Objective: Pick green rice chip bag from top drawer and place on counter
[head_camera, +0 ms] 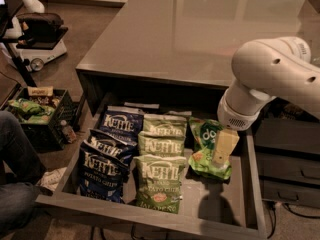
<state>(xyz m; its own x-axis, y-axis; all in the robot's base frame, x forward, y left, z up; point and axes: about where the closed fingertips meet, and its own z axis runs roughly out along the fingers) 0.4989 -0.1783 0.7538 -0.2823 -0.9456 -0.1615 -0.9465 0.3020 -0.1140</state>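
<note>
The green rice chip bag lies in the right part of the open top drawer, bright green with a dark round patch. My gripper hangs from the pale arm directly over the bag's right half, its cream fingers pointing down at it. The glossy counter spreads above and behind the drawer.
Left of the green bag lie three olive Kettle bags and three blue Kettle bags. Narrow dark drawers stand at the right. A black crate of snacks and a person's leg are on the left.
</note>
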